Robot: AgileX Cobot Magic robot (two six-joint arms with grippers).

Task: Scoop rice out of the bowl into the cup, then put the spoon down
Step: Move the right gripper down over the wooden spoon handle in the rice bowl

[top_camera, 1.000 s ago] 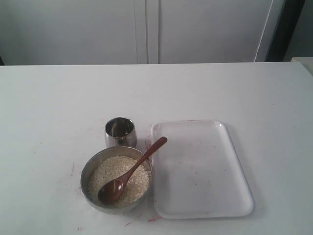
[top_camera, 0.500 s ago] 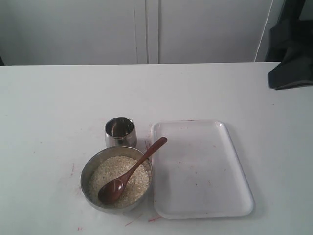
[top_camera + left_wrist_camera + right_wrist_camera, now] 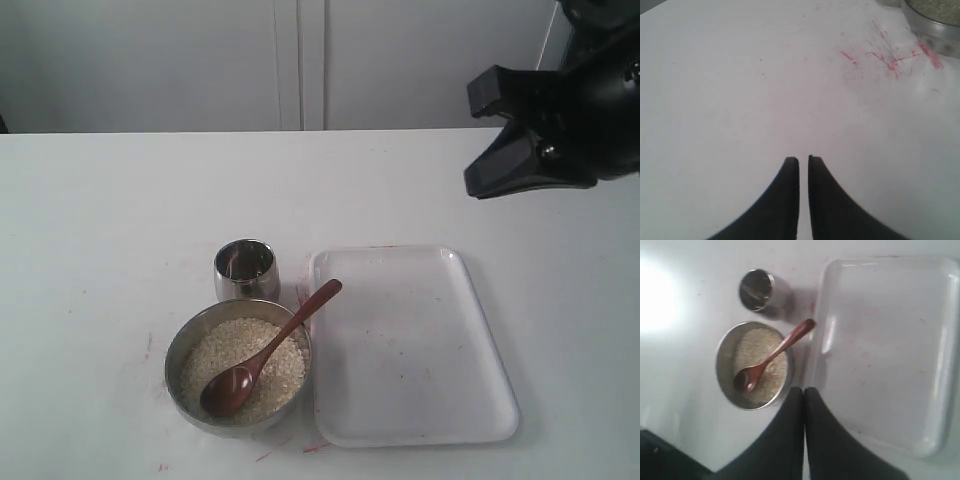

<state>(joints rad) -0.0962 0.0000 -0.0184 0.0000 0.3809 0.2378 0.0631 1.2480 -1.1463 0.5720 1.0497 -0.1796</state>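
The steel bowl holds rice near the table's front. The wooden spoon lies in it, head on the rice and handle over the rim towards the tray. The steel cup stands just behind the bowl. My right arm hangs high at the back right, far from them. From above, the right gripper is shut and empty, looking down on the bowl, the spoon and the cup. The left gripper is open and empty over bare table, with the bowl's edge far off.
A white plastic tray lies right of the bowl, nearly touching it. Red scribble marks stain the table beside the bowl. White cabinet doors stand behind the table.
My right arm has come into the exterior view from the upper right and moved leftwards. Bowl, spoon, cup and tray have not moved.
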